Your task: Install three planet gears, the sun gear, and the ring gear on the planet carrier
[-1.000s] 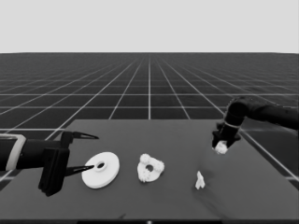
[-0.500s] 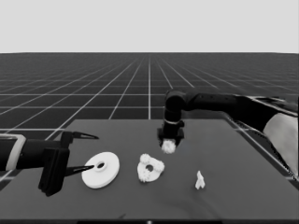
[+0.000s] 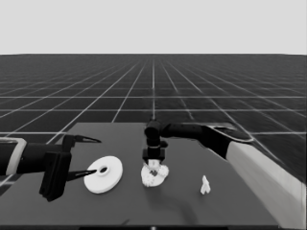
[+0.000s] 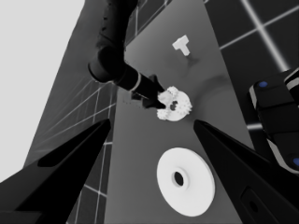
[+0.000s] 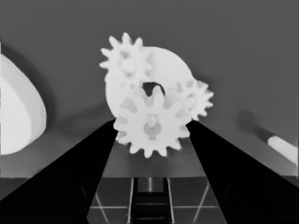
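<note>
My right gripper (image 3: 153,164) hangs just over the smaller round part (image 3: 154,176) at mid-table, shut on a small toothed gear (image 5: 150,122). In the right wrist view the right gripper (image 5: 153,126) holds that gear by its sides, in front of the part's centre hole. Three more gears (image 5: 126,58) (image 5: 195,98) sit on the smaller round part (image 5: 166,67). The larger round part (image 3: 103,173) lies flat to its left, under the fingers of my waiting left gripper (image 3: 96,155), which stands open and is not holding it.
A thin white piece (image 3: 205,185) stands on the table to the right of the smaller round part. The right arm's pale forearm (image 3: 259,177) fills the lower right of the head view. The table's front edge is close.
The right arm has swung from the table's far right to the middle, carrying a gear, and has lowered it over the smaller round part. The left arm has not moved.
</note>
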`<state>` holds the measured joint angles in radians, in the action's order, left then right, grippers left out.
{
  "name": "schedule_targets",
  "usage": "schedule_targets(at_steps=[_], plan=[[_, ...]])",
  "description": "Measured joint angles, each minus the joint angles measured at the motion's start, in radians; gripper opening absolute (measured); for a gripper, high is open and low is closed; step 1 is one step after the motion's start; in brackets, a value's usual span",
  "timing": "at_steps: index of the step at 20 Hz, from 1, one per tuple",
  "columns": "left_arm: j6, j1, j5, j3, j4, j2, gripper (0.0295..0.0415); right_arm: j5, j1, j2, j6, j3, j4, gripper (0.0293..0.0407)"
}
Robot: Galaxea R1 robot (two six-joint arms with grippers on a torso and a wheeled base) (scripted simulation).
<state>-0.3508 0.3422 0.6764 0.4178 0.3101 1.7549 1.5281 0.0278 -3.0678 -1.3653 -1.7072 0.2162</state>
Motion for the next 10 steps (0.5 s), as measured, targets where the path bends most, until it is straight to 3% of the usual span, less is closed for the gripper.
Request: schedule_targets(at_steps=[3, 10], plan=[[0.0, 0.0, 0.0, 0.0, 0.0, 0.0, 0.0385, -0.02, 0.054, -0.013, 0.03, -0.05, 0.049, 0.031], [0.0, 0.0, 0.0, 0.0, 0.0, 0.0, 0.0385, -0.025, 0.076, -0.016, 0.018, -0.063, 0.059, 0.031]])
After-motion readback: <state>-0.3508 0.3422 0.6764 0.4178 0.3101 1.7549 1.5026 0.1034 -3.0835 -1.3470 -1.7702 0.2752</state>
